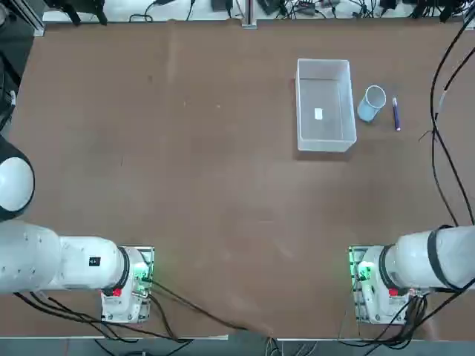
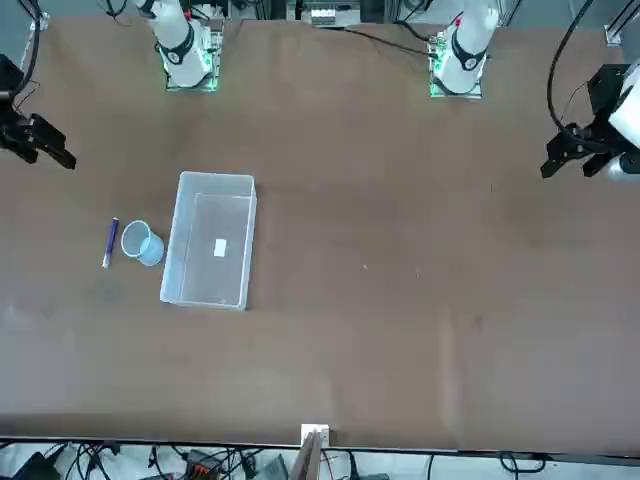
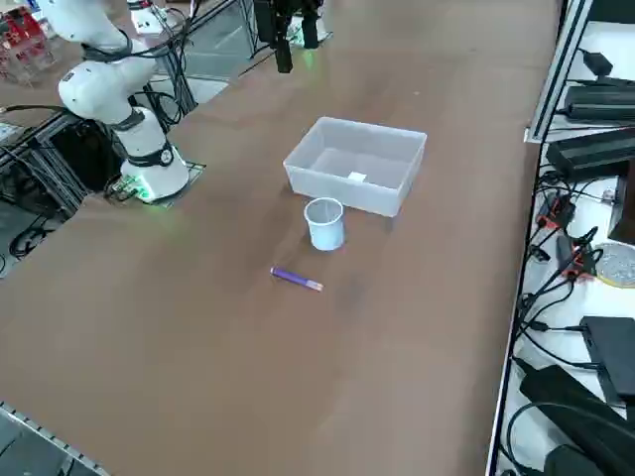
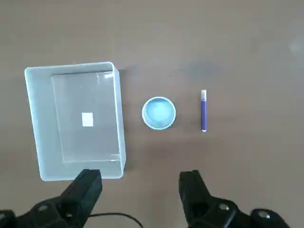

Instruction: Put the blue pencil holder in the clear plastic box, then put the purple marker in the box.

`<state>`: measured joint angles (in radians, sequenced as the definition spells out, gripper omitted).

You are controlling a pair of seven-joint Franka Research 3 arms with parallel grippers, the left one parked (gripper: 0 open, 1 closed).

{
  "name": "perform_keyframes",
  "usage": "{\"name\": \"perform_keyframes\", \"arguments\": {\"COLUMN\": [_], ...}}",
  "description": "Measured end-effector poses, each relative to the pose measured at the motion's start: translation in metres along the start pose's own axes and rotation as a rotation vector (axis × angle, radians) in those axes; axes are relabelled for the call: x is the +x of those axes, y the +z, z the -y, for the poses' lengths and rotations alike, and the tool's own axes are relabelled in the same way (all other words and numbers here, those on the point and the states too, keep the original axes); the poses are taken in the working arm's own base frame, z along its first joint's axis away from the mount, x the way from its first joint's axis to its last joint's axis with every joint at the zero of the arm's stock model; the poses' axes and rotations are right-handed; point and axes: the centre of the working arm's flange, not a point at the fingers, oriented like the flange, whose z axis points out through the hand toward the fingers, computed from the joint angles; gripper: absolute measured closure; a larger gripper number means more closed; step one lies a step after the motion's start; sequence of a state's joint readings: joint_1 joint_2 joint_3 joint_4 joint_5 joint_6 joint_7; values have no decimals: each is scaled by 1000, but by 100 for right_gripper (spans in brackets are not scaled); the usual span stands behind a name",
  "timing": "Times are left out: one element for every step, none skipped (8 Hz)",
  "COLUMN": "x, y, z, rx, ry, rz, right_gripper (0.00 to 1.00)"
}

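Note:
The clear plastic box (image 1: 323, 65) stands on the brown table, far right of centre, holding only its white label. Just to its right the blue pencil holder (image 1: 372, 102) stands upright, apart from the box. The purple marker (image 1: 395, 113) lies flat a little further right. In the right wrist view the box (image 4: 118, 118), the holder (image 4: 158, 113) and the marker (image 4: 204, 111) sit in a row, far below my right gripper (image 4: 140, 185). It hangs open and empty, high above them. The front view shows it (image 2: 50, 150) at the table's edge.
Black cables (image 1: 438, 111) hang over the table's right edge near the marker. Power supplies and wiring (image 3: 595, 149) lie on a white surface beyond the far edge. The right arm's base (image 1: 378, 285) is bolted at the near edge.

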<state>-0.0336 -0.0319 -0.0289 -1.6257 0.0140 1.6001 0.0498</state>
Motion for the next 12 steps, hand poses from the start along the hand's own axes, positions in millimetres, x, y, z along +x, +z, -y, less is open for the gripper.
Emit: {"name": "perform_keyframes", "arguments": {"x": [0,0,0,0,3,8,18,28,35,39,41,45], "y": [0,0,0,1,6,18,35,60,89,117,142,163], "z": [0,0,0,0,0,0,-1,-3,-6,-12,-21,-29], "rx": [0,0,0,0,-1,-2,-3,-4,-5,-7,-8,-9], "ry": [0,-1,-3,-3,-3,-1,1,6,11,14,18,24], "rz": [0,0,0,2,11,25,27,22,21,27,40,56], "right_gripper": [0,0,0,0,0,0,0,0,0,0,0,0]}}
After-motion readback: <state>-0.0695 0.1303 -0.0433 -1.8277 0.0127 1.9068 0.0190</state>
